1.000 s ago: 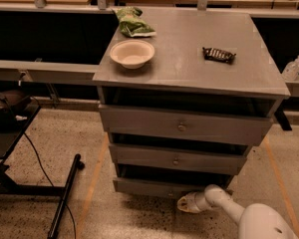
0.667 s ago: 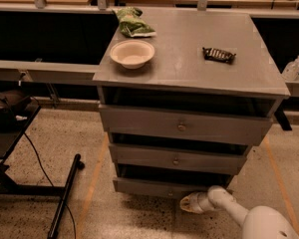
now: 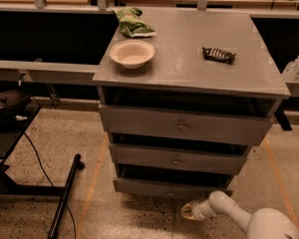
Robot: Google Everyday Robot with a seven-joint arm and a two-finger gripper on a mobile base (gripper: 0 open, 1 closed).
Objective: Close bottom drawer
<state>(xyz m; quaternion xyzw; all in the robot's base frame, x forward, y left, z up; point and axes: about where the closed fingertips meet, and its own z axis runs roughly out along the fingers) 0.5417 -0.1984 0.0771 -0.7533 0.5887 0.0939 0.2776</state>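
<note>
The grey wooden cabinet (image 3: pixel 189 63) stands in the middle of the camera view with its three drawers pulled out a little. The bottom drawer (image 3: pixel 164 187) is the lowest one, with a low grey front and a tiny knob; a dark gap shows above it. My gripper (image 3: pixel 188 211) is at the end of the white arm, low near the floor, just below and in front of the bottom drawer's right half.
A white bowl (image 3: pixel 132 53), a green bag (image 3: pixel 133 23) and a dark snack bar (image 3: pixel 219 55) lie on the cabinet top. A black stand with a cable (image 3: pixel 60 200) is on the floor at left. A bottle (image 3: pixel 292 67) stands on the right ledge.
My gripper has shifted slightly right and a little toward the camera near the bottom drawer's front. The drawers look unchanged.
</note>
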